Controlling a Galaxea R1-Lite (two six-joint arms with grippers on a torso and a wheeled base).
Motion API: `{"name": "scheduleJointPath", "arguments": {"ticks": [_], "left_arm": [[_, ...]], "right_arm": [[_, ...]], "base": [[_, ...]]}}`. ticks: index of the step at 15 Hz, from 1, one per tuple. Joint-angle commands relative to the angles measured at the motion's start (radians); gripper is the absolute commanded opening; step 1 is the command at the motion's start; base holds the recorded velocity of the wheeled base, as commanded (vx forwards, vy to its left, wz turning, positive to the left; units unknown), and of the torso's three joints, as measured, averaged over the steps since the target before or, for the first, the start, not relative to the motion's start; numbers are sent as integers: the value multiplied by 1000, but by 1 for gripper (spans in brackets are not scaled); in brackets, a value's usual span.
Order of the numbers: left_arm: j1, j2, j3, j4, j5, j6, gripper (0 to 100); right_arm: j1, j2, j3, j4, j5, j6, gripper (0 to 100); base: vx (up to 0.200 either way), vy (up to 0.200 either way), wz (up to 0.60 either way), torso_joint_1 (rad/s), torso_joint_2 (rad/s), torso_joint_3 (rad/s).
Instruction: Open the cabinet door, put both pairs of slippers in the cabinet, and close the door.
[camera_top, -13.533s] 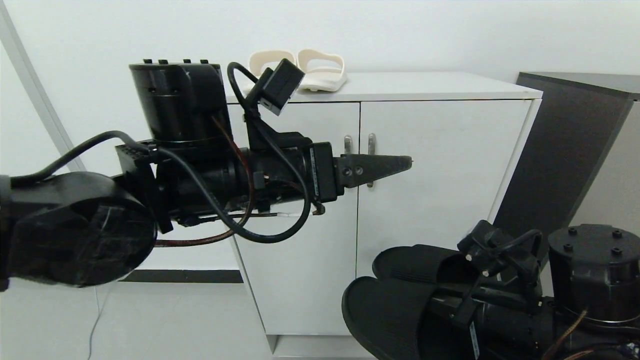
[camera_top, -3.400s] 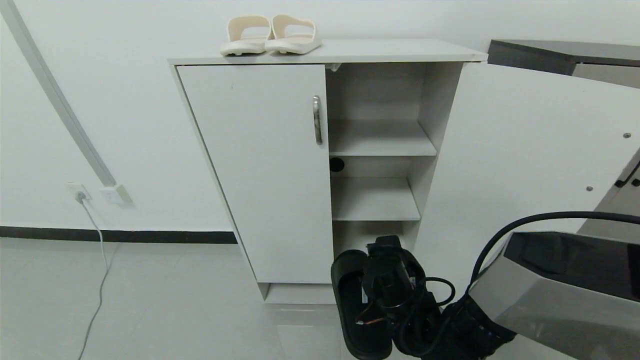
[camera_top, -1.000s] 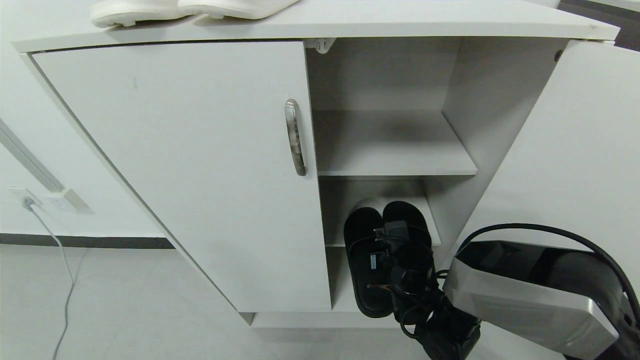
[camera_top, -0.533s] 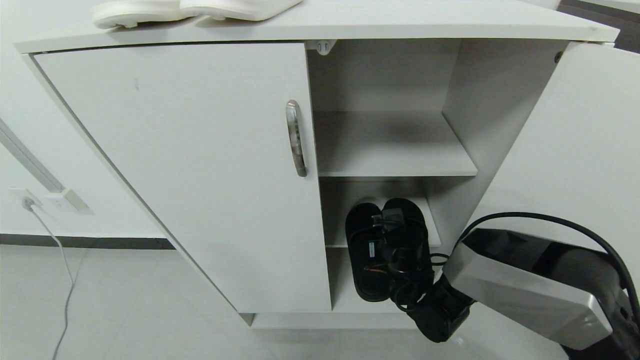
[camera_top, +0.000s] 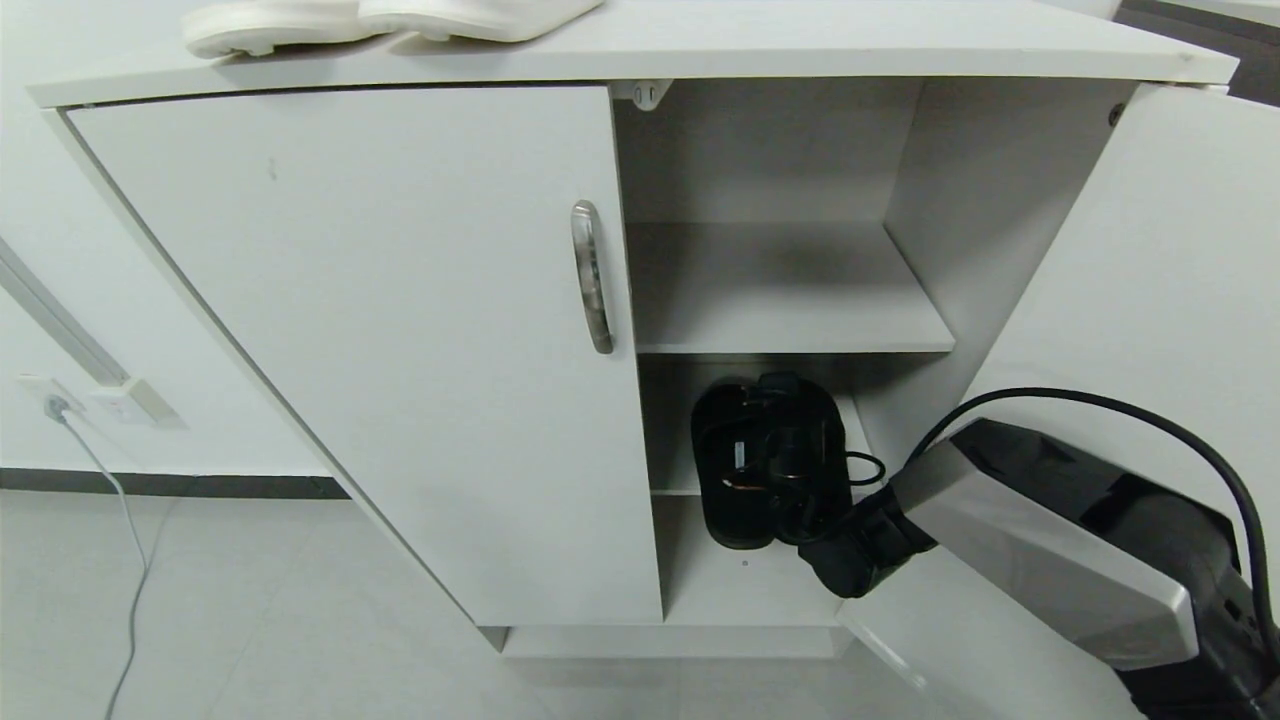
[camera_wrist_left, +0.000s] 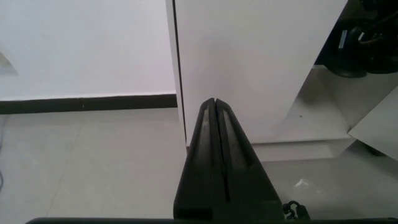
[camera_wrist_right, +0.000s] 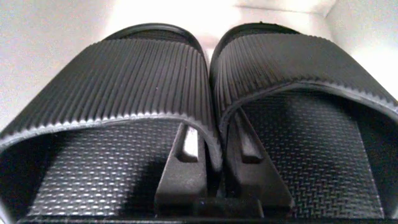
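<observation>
Right gripper (camera_wrist_right: 213, 146) clamped on inner strap edges of black slippers (camera_top: 745, 470), one finger inside each. Pair toes-in at middle shelf (camera_top: 672, 462) of cabinet (camera_top: 800, 50), right compartment, heels overhanging near edge; sole contact unclear. Right door (camera_top: 1150, 250) open. Left gripper (camera_wrist_left: 214, 107) pressed together, empty. White slippers (camera_top: 390, 15) on cabinet top.

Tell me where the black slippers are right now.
Head view: the black slippers are inside the cabinet's open right half at the middle shelf, below-right of the closed door's handle, held by the right gripper.
</observation>
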Motion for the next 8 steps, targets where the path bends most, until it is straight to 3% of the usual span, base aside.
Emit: {"name": "scheduleJointPath", "arguments": {"ticks": [1,8], "left_arm": [[0,0,0,0,0,1,0],[0,0,0,0,2,-1,0]], "right_arm": [[-6,34,-70,25,-1,0,0],[-35,126,-234,28,-5,-5,0]], "base": [[0,0,0,0,0,0],[0,0,0,0,0,0]]}}
